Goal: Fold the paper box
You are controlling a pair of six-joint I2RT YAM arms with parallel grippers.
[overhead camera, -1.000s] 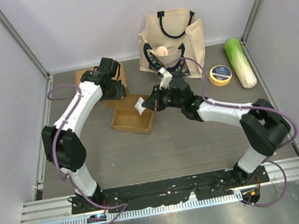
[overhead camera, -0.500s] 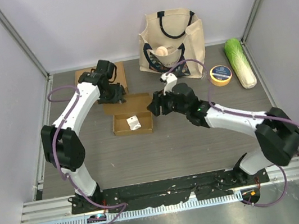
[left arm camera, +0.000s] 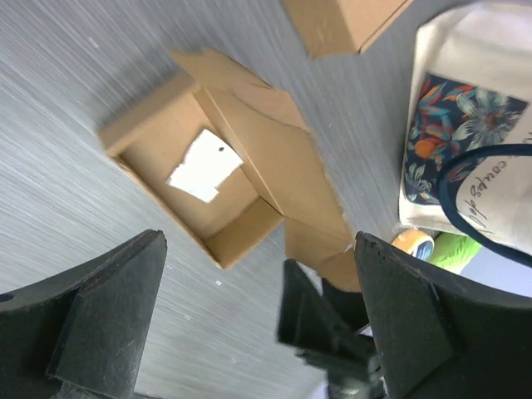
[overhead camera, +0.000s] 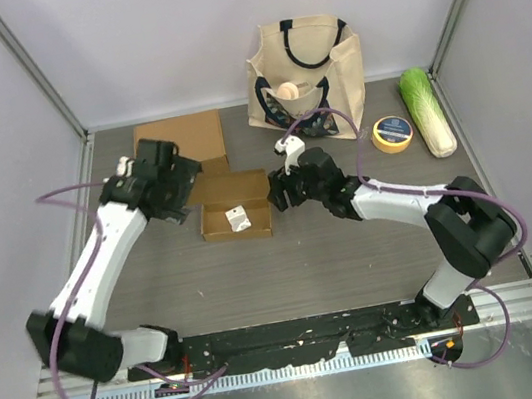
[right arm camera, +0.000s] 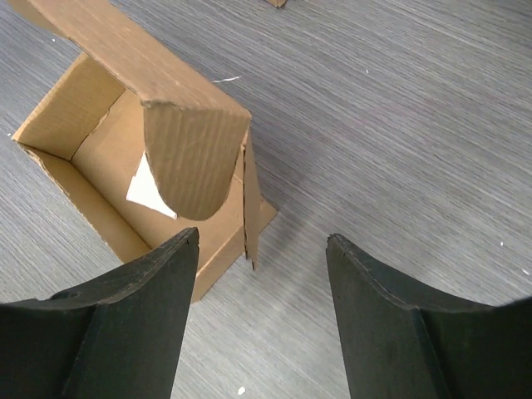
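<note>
Release just happened. Left gripper (left arm camera: 258,237) fully spread, empty, drawn back left of paper box (overhead camera: 236,220); right gripper (right arm camera: 263,238) wide, empty, just right of it. Box sits open on desk (overhead camera: 307,264), lid (overhead camera: 234,186) upright behind: closing still to do.

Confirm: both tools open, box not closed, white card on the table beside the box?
No. The white card lies inside the cardboard box, not on the table beside it; the left wrist view shows it. Left tool and right tool are open, box not closed.
</note>
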